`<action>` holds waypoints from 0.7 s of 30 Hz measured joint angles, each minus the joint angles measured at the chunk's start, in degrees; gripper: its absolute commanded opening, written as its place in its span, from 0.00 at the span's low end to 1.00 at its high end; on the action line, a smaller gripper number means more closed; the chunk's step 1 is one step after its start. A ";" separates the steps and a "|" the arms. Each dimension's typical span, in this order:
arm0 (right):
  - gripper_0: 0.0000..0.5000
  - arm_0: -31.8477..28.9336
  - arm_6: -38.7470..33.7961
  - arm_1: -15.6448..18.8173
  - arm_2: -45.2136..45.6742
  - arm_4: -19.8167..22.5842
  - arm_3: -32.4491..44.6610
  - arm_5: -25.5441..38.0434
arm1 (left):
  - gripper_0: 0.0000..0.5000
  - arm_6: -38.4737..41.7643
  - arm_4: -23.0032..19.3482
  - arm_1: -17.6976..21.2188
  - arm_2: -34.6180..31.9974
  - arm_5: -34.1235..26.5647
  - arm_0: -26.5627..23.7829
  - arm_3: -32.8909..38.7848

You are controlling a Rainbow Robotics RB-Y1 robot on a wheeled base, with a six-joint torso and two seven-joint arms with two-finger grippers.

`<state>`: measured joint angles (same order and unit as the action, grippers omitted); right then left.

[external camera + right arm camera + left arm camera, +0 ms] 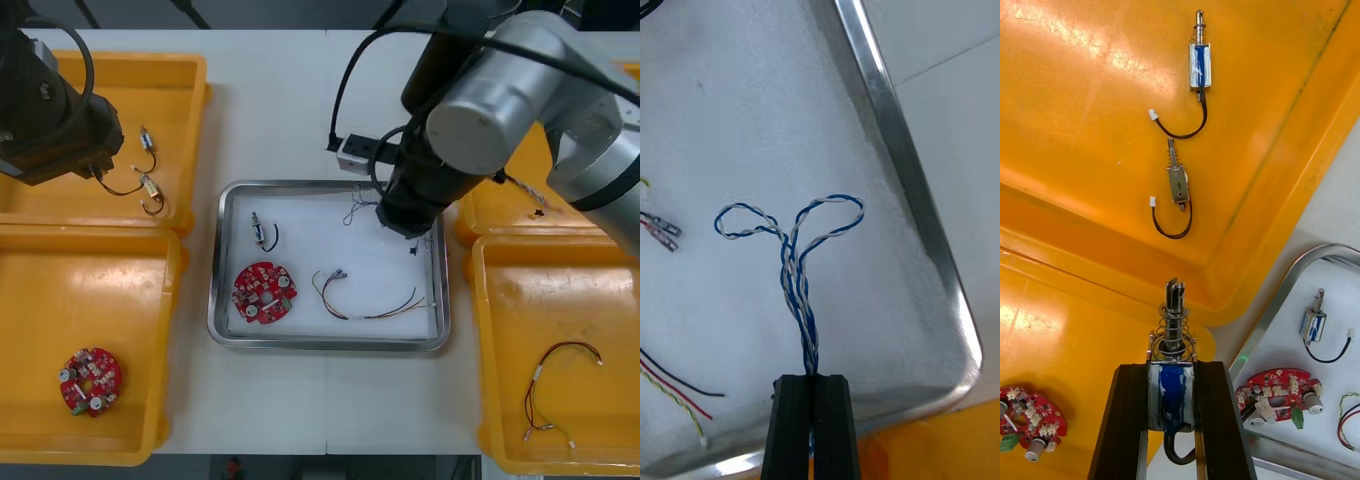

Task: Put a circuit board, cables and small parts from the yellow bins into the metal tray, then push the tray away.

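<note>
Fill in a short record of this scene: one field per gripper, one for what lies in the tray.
Left gripper: shut on a small metal part, at the far left yellow bin
Right gripper: shut on the twisted blue and white cable, over the metal tray
Lying in tray: red circuit board, second small metal part, red and yellow cable

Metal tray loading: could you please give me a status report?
Right gripper shut on blue and white cable, over metal tray. Left gripper shut on small metal part, above left yellow bins. Nothing blocking.
</note>
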<state>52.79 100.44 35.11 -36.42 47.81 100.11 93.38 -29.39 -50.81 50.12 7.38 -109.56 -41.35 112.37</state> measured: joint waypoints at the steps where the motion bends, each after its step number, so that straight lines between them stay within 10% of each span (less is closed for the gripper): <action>1: 0.00 0.00 -0.23 -0.32 -1.52 -1.06 -0.03 -0.83 | 0.00 -0.05 0.05 0.00 0.00 0.00 0.01 0.00; 21: 0.08 0.00 -0.10 -1.49 -12.11 -7.83 -5.22 -11.52 | 0.00 -0.34 0.19 0.00 0.01 -0.01 0.07 0.01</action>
<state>52.79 100.34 33.62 -48.53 39.97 94.89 81.87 -29.73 -50.63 50.12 7.39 -109.57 -41.28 112.38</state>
